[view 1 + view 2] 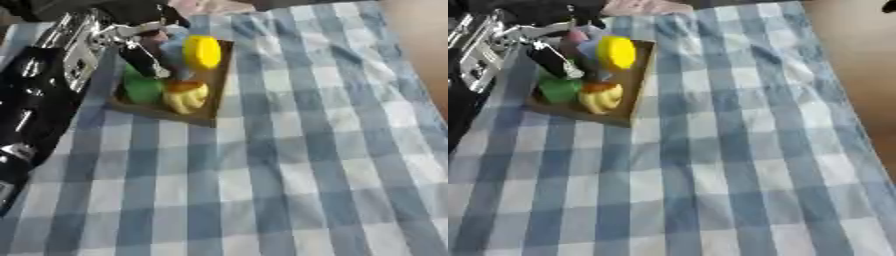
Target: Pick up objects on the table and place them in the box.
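A shallow brown box (208,119) stands at the upper left of the checked cloth. Inside it lie a yellow rounded object (202,51), a green object (142,90), a yellow-orange ridged object (185,96) and something blue (174,49) behind them. My left hand (145,61) hangs over the box's left half, one straight black finger pointing down beside the green object, with nothing held that I can see. The black and silver left forearm (48,85) hides the box's left rim. My right hand shows in neither view.
The blue-and-white checked cloth (306,160) covers the table in front of and to the right of the box. The table's right edge runs along the upper right, with brown floor (424,45) beyond. Something pinkish (636,7) lies past the far edge.
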Controlling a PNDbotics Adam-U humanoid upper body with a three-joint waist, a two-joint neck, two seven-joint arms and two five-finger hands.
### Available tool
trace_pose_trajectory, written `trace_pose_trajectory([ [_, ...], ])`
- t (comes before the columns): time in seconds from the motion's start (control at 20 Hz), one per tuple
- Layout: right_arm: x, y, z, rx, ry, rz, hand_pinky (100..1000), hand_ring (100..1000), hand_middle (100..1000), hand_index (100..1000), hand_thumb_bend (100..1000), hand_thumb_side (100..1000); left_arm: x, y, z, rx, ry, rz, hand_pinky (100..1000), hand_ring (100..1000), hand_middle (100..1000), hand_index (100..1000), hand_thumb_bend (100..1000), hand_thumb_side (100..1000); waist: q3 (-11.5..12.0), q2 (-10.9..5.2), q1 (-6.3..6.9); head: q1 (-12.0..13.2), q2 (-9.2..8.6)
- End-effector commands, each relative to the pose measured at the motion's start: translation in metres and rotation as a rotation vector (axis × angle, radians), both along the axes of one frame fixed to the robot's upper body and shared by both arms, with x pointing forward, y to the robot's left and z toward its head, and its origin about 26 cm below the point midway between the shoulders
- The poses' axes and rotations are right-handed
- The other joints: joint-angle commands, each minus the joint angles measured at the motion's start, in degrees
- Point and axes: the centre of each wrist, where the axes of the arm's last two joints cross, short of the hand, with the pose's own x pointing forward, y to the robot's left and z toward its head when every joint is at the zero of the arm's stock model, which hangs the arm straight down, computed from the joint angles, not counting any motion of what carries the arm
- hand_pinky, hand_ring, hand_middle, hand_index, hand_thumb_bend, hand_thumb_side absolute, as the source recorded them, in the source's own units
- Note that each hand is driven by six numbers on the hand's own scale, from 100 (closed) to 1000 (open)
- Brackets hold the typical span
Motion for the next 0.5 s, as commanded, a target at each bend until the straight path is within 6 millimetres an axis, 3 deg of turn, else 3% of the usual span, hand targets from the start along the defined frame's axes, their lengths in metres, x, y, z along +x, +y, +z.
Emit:
trace_pose_trajectory([
  [0.05, -0.0037, -0.0022, 0.0088, -0.019, -0.017, -0.002, 873, 615, 434, 761, 100, 470, -0.0043, 0.0106, 0.0178, 0.0, -0.054, 0.028, 937, 936, 865, 951, 393, 229, 0.0, -1.82, -0.42, -0.2, -0.07],
  [0.5, -0.0037, -0.0023, 0.0084, -0.012, -0.018, 0.002, 873, 616, 435, 761, 100, 470, -0.0064, 0.0088, 0.0181, -0.02, -0.051, 0.019, 928, 924, 857, 944, 347, 208, 0.1, -2.24, -0.8, -0.2, -0.14],
])
